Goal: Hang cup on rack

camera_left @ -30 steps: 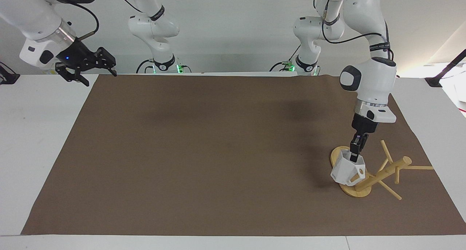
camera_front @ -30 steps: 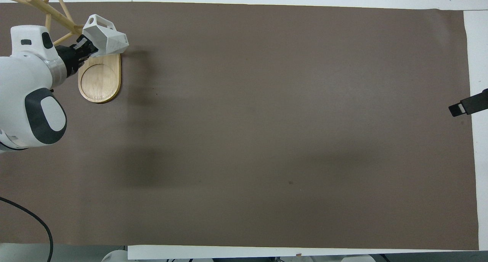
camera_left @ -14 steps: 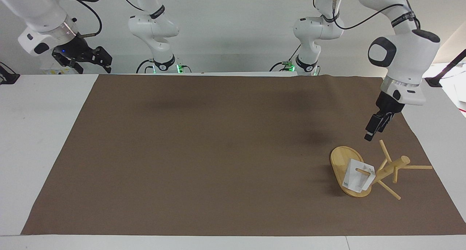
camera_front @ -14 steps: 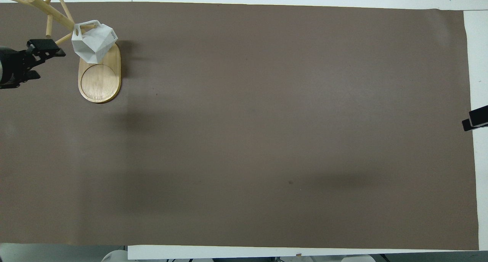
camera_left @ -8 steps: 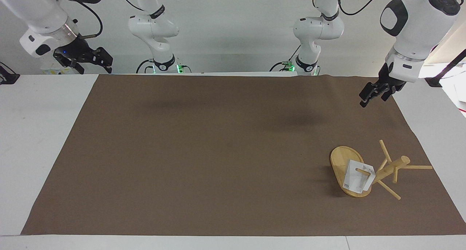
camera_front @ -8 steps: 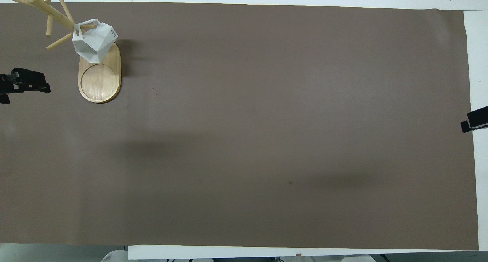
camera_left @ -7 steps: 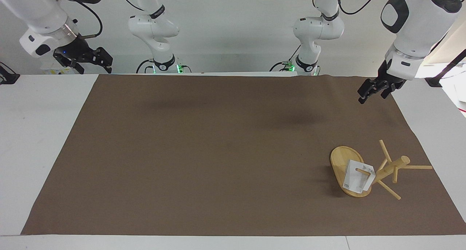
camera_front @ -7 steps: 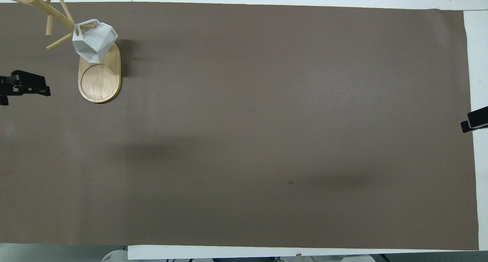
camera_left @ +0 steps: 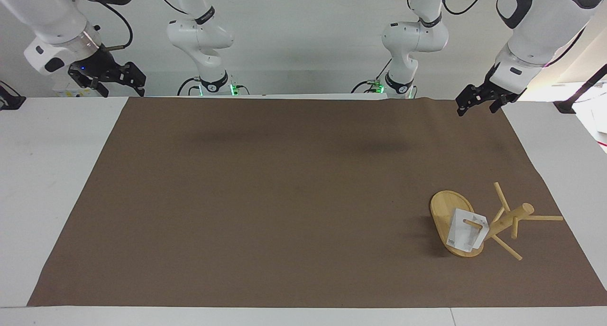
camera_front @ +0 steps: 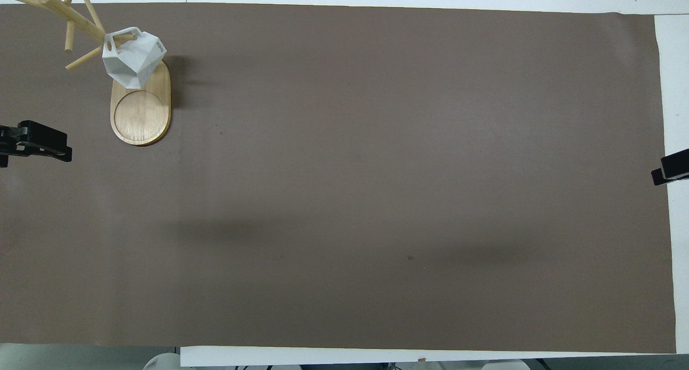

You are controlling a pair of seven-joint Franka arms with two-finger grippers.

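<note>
The bamboo rack [camera_left: 509,218] stands on its oval base [camera_left: 445,211] at the left arm's end of the brown mat. The white faceted cup [camera_left: 465,235] hangs by its handle on a low peg, over the end of the base next to the post. No gripper touches it. In the overhead view the cup [camera_front: 134,57] hangs beside the post [camera_front: 70,17]. My left gripper [camera_left: 476,107] is open and empty, raised over the mat's corner near the left arm's base. My right gripper [camera_left: 121,86] is open and empty, and waits raised over the mat's corner at its own end.
The brown mat [camera_left: 284,198] covers most of the white table [camera_left: 52,174]. In the overhead view only the tips of the left gripper [camera_front: 37,144] and the right gripper [camera_front: 670,169] show at the sides.
The left gripper let go of the cup, which now hangs on the peg. It then rose and drew back toward its base. The right arm has hardly moved.
</note>
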